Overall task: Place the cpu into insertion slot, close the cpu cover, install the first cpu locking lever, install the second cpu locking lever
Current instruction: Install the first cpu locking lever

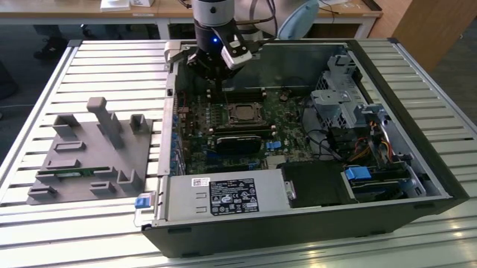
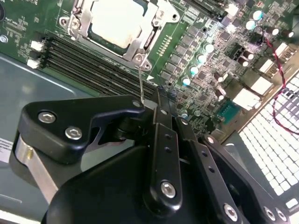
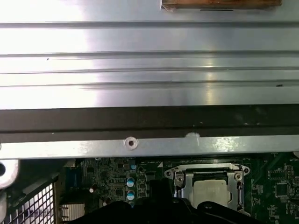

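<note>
Cpu [image 2: 116, 21] lies flat under the closed cpu cover [image 2: 140, 44]; jaws pinch a thin upright locking lever [image 2: 141, 84].

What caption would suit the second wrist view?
Gripper at a thin lever beside the covered cpu on the green board.

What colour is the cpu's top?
Dull silver-grey; the cpu shows best in the second wrist view.
</note>
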